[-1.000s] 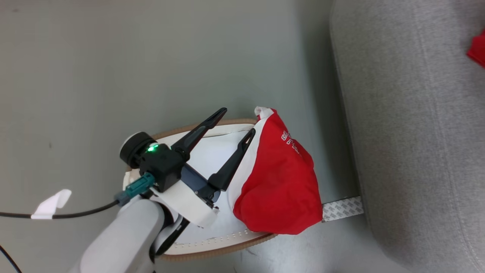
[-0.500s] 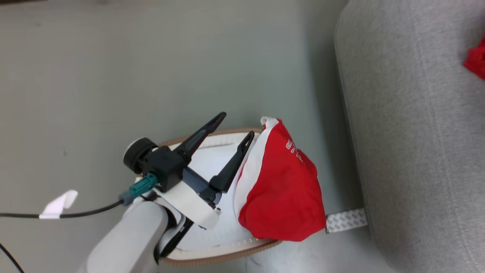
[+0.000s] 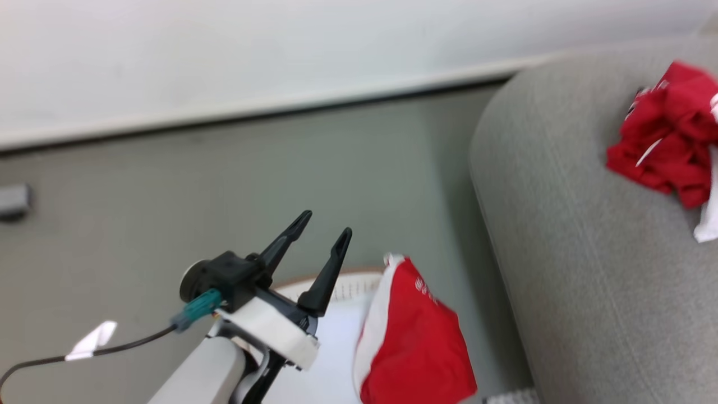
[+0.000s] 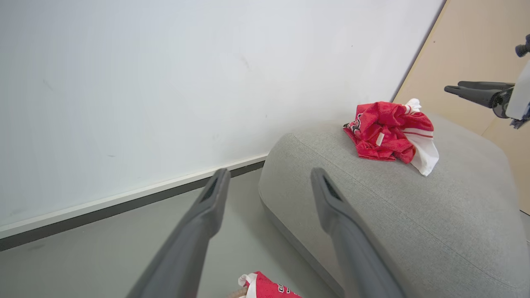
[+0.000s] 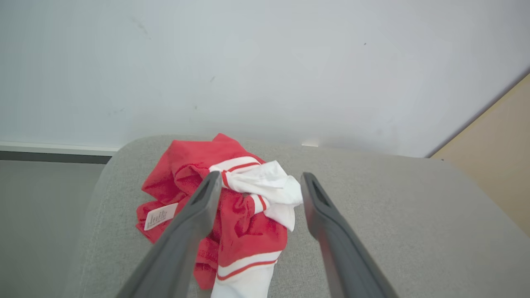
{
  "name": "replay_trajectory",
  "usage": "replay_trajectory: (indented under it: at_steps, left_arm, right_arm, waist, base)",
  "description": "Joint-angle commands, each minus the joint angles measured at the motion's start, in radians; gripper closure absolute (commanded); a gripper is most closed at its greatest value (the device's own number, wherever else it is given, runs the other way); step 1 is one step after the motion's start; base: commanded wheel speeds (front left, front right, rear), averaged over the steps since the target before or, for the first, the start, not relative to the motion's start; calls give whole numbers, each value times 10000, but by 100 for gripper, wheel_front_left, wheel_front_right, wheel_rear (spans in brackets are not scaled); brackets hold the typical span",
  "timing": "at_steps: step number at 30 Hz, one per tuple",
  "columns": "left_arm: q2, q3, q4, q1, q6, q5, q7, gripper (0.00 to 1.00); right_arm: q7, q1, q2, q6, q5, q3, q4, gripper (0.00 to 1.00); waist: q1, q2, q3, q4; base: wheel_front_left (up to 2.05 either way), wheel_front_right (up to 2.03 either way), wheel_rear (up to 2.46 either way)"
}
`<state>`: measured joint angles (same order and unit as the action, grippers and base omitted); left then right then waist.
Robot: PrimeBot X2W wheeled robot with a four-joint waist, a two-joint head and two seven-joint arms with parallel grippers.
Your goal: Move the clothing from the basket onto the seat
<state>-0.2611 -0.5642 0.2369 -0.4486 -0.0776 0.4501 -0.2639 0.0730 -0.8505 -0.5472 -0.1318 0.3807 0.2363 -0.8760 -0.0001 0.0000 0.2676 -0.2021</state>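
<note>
Garment [image 3: 415,336] draped over basket [image 3: 349,288] rim, long axis parallel to sofa [image 3: 561,252] edge. Second garment [image 5: 248,231] crumpled near sofa end. Left hand [image 3: 326,221], right hand [image 5: 261,178] spread, empty.

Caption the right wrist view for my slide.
Open right claw pointing at a crumpled red-and-white garment lying on the grey sofa, white wall behind.

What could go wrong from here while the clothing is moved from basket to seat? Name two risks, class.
1. The draped garment hangs over the basket rim, partly outside. A shallow pinch by the open left gripper might let it slip to the floor.
2. The crumpled garment lies near the rounded edge of the seat. The open right gripper, pointing at it, could nudge it off.
</note>
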Motion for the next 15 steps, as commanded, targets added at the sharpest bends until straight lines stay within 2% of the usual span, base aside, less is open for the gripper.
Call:
replay_trajectory:
  at_steps: [1, 4, 7, 15]
  left_arm:
    - [-18, 180, -17, 292, 76, 43, -1, 0]
    - [79, 668, -51, 639, 243, 95, -2, 0]
    - [122, 1206, 18, 1042, 373, 75, -3, 0]
    - [204, 2519, 32, 1915, 667, -186, -5, 0]
  right_arm:
    - [52, 341, -138, 23, 258, 210, 353, 0]
    - [-58, 805, -461, 23, 652, 622, 1239, 0]
    - [-87, 1297, -461, 23, 993, 797, 2129, 0]
    - [402, 2736, -43, 23, 1402, 79, 3997, 0]
  waist:
    - [1, 0, -1035, 169]
    - [1, 0, -1646, 299]
    - [1, 0, -2144, 444]
    - [1, 0, -2720, 819]
  base:
    - [0, 0, 0]
    - [0, 0, 0]
    - [0, 0, 0]
    - [0, 0, 0]
